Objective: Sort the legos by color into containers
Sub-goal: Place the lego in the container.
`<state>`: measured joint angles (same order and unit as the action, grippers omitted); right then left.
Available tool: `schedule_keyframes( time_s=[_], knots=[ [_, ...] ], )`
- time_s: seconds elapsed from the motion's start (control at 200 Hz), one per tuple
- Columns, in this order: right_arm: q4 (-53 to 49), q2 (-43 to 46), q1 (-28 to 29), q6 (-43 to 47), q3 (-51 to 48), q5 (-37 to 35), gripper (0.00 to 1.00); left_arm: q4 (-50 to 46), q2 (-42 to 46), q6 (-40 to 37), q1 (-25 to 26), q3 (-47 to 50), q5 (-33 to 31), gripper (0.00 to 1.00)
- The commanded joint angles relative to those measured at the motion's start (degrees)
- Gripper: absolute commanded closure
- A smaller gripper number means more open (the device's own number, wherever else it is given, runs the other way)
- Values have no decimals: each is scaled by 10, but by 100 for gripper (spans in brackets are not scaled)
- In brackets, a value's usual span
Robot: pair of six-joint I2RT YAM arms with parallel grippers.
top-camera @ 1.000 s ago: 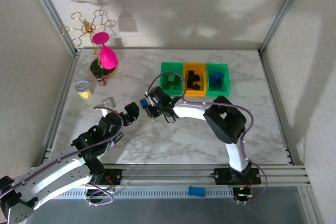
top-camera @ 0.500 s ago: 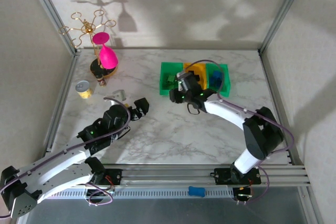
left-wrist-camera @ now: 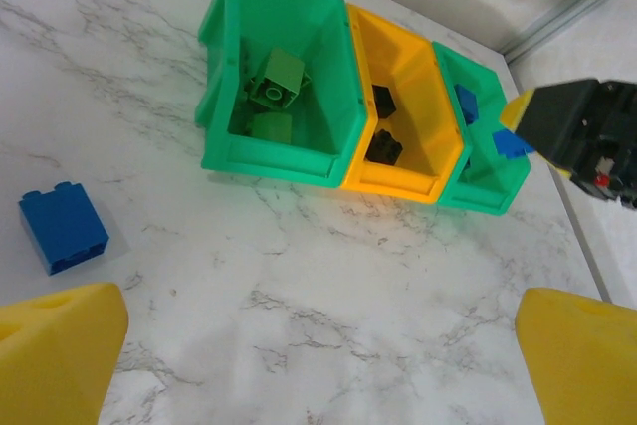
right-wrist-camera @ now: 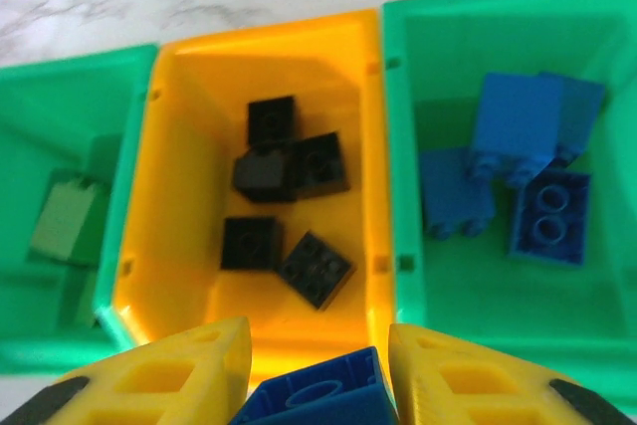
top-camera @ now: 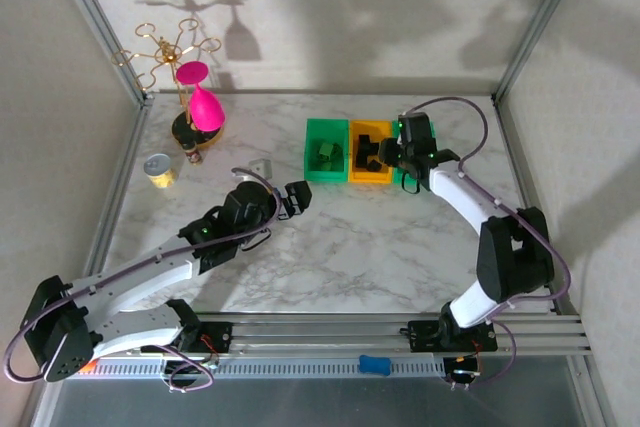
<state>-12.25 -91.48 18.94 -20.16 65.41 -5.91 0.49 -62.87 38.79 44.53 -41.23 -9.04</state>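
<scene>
The blue lego (right-wrist-camera: 318,400) is a small hard plastic brick, very light and smooth. It will not bend or break, but it can slip or turn if it is pinched at a corner, so the flat sides are the place to hold it. The right gripper (right-wrist-camera: 317,370) has it this way, its yellow fingers (right-wrist-camera: 159,380) closed on two opposite sides with the hollow underside up.

In the right wrist view the brick hangs at the near wall of the yellow-orange bin (right-wrist-camera: 259,32). In the left wrist view it looks more over the right green bin (left-wrist-camera: 478,201), so I cannot say surely which one is under it. The other blue legos (right-wrist-camera: 528,126) lie in that right bin, the black legos (right-wrist-camera: 289,176) in the middle one, and the green legos (left-wrist-camera: 279,82) in the left green bin (left-wrist-camera: 269,161). I judge a short move to the right is needed before the drop.

The bins touch each other, so the dividing walls are thin and a drop near a rim can go wrong. One more loose blue lego (left-wrist-camera: 63,226) stands on the marble table (left-wrist-camera: 348,276), well apart from the bins, with free room around it. The left gripper (left-wrist-camera: 318,365) is spread wide and empty above the table near it.
</scene>
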Motion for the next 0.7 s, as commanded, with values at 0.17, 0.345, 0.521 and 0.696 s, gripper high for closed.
schedule_keyframes(
  time_s=[0.17,0.345,0.521,0.696],
  knots=[
    [-6,-100,-46,17,103,-47,62,26,-28,-13,6,-37,18,0],
    [-15,-147,-64,18,147,-67,62,27,-32,-17,7,-35,17,0],
    [-19,-176,-75,18,165,-77,62,22,-24,-19,7,-31,10,0],
    [-15,-184,-78,16,156,-77,61,15,-8,-18,7,-21,2,0]
  ],
)
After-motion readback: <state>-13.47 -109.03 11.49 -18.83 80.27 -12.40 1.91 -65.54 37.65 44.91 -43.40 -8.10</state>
